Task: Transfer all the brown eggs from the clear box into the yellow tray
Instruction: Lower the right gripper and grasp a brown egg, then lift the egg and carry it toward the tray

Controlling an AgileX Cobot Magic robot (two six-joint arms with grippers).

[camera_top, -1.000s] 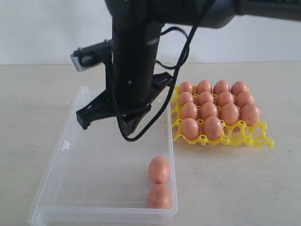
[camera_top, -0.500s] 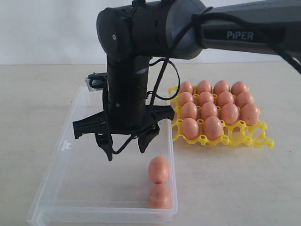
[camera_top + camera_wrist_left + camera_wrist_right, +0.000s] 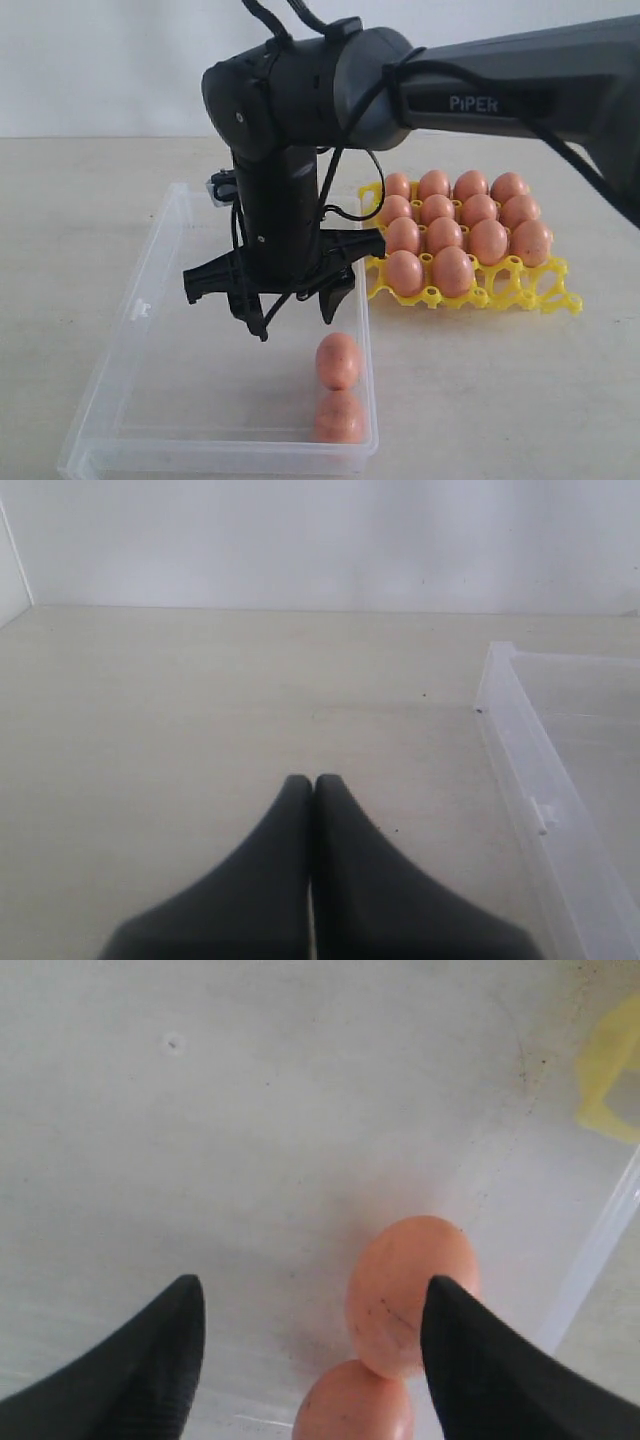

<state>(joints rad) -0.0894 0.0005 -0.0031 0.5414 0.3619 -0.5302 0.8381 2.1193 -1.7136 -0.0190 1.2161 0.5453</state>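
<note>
Right gripper (image 3: 296, 325): jaws spread wide, nothing between them, pointing down into the clear box (image 3: 122, 338). One fingertip (image 3: 331, 316) hangs just above the nearer of the brown eggs (image 3: 338, 360); no contact shows in the exterior view. In the right wrist view the same gripper (image 3: 312, 1290) has that egg (image 3: 398, 1290) close against the inner side of one finger, off-centre in the gap, with the second egg (image 3: 352, 1405) touching it just beyond. Left gripper (image 3: 311, 782): jaws pressed together, empty, over bare table, with a corner of the clear box (image 3: 520, 750) off to one side of the tips. Count: two brown eggs in the clear box, both under or just past the open jaws and lying against the box wall nearest the yellow tray (image 3: 522, 290). Fourteen eggs sit in the tray, well off to the side of the open jaws; two cups at its near edge are unfilled. One box, one tray. Surface: pale beige table top (image 3: 500, 400), matt, faintly marked. Background: plain white wall (image 3: 100, 60).
</note>
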